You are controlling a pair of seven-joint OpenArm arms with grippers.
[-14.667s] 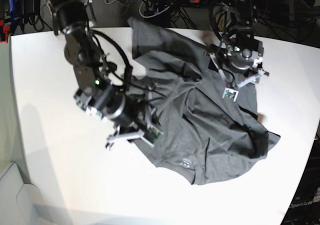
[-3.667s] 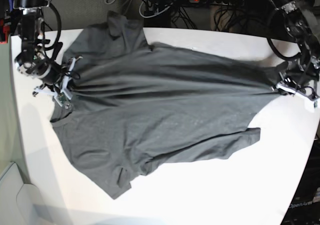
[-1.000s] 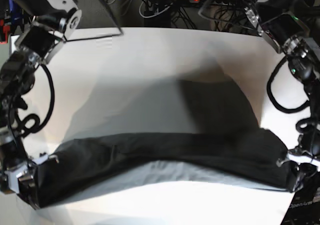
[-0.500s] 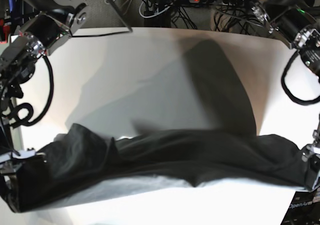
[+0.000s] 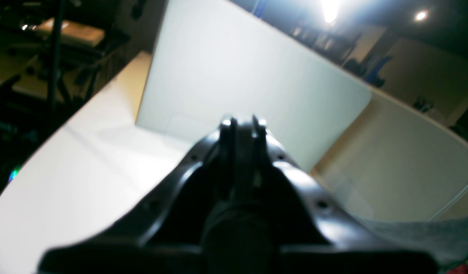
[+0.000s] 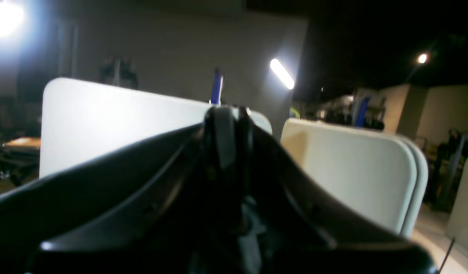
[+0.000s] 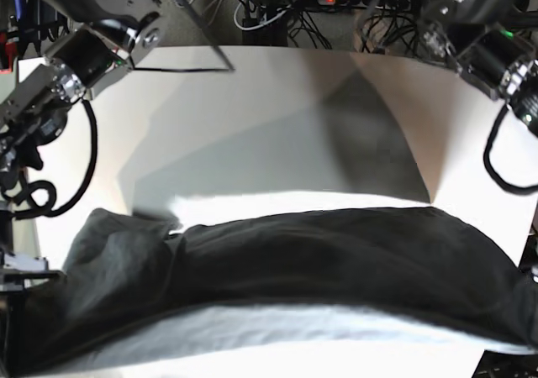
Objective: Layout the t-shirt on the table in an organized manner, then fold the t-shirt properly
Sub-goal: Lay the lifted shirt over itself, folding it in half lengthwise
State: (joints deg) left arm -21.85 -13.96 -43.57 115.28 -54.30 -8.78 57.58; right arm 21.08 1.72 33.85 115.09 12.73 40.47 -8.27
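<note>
Since half a sec ago the t-shirt [image 7: 336, 265] has come higher and closer to the base cam, now filling most of the lower frame as a dark band stretched side to side, above the near part of the table [image 7: 252, 101]. Its big shadow sits on the tabletop behind it, a bright strip of table showing between shadow and cloth.

Left gripper [image 5: 241, 123]: fingers pressed tight together, no gap seen from the wrist cam. A bit of grey cloth shows at that view's lower right, but whether it's pinched between the tips I can't tell, it's blurred and hidden by the gripper body.

Right gripper [image 6: 228, 114]: also clamped shut, tips together; can't make out any cloth in them from its wrist cam, too dark.

Only a bit of each gripper shows in the base view, at the side edges; the upper arm links appear, one each side of the table's far corners, with the shirt's ends running off toward both lower frame edges.
</note>
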